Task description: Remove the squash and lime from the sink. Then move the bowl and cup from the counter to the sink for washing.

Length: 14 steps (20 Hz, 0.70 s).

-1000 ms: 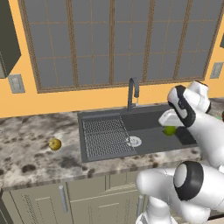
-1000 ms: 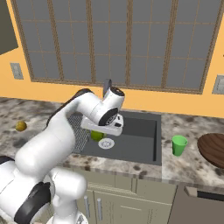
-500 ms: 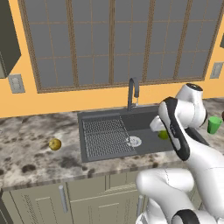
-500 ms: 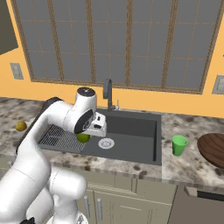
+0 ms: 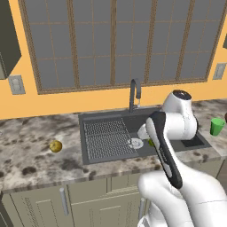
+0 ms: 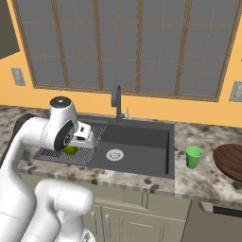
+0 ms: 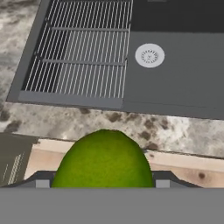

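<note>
Green lime (image 7: 103,159) between tool (image 7: 99,180) tips

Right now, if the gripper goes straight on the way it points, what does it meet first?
The gripper holds the lime and points down. In the hand view its line seems to fall on the counter's front strip, just short of the sink. Depth is unclear, so this is a guess.

The round green lime (image 7: 103,159) hangs above the dark grey sink (image 5: 177,137), the yellow-orange squash (image 5: 55,146) rests on the counter at the sink's nine o'clock, and the upright green cup (image 6: 193,157) and reddish-brown bowl (image 6: 229,161) stand at three o'clock.
</note>
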Available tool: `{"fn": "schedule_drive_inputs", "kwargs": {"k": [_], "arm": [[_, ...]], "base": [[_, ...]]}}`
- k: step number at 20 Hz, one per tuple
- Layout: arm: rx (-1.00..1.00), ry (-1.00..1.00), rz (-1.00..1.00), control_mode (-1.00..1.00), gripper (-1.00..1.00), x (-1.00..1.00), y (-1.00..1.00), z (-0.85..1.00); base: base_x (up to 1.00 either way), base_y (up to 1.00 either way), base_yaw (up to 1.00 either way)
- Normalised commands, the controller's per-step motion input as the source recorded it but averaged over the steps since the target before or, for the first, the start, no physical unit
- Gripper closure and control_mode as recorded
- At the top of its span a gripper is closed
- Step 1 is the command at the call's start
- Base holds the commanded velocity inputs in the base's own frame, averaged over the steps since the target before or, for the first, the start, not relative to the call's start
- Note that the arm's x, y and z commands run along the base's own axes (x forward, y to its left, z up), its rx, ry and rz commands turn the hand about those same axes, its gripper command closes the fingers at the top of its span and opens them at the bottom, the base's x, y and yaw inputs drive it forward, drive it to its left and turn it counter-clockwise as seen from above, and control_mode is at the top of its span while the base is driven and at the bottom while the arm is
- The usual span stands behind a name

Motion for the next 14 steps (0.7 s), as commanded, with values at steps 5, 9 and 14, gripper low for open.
{"fn": "schedule_drive_inputs", "kwargs": {"k": [5, 9, 14], "arm": [[-0.07, 0.0, 0.0, -1.0, 1.0, -0.05, 0.71, 0.08], [-0.05, 0.0, 0.0, -1.0, 1.0, 0.0, 0.74, 0.06], [-0.02, 0.0, 0.0, -1.0, 1.0, 0.0, 0.75, 0.03]], "base": [[0.0, 0.0, 0.0], [0.0, 0.0, 0.0], [0.0, 0.0, 0.0]]}}
